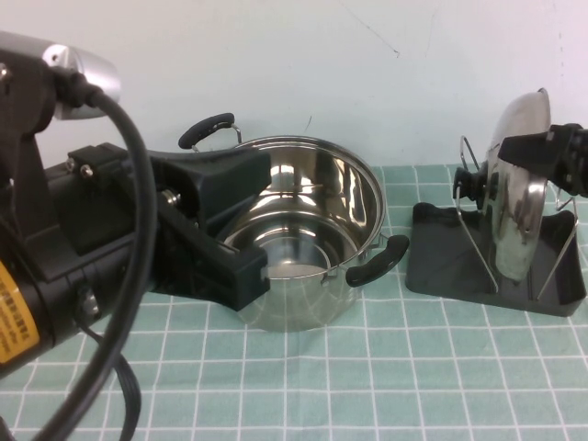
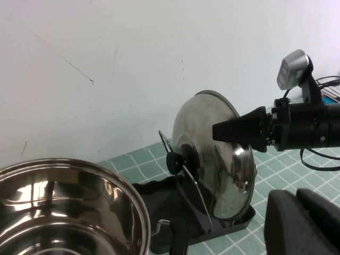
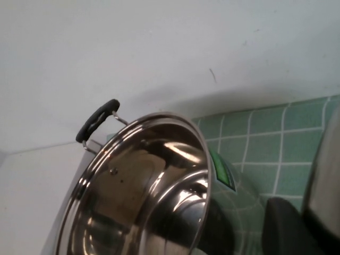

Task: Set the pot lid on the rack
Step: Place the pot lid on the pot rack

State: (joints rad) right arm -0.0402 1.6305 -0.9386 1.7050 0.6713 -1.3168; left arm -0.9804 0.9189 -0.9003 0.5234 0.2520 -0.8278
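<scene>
The pot lid (image 1: 516, 220) stands on edge between the wire loops of the rack (image 1: 441, 266) at the right, its black knob (image 1: 473, 184) facing the pot. My right gripper (image 1: 521, 147) is shut on the lid's upper rim. The left wrist view shows the lid (image 2: 226, 180), the rack (image 2: 159, 204) and the right gripper (image 2: 226, 130) on the lid. In the right wrist view one finger (image 3: 284, 228) lies against the lid (image 3: 328, 175). My left gripper (image 1: 262, 220) is open and empty beside the pot's left wall; one of its fingers (image 2: 297, 223) shows in its wrist view.
A deep steel pot (image 1: 303, 285) with two black handles stands in the middle of the green tiled cloth; it also shows in the left wrist view (image 2: 53, 207) and the right wrist view (image 3: 138, 202). A white wall is close behind. The left arm's cable (image 1: 129, 276) hangs at the front left.
</scene>
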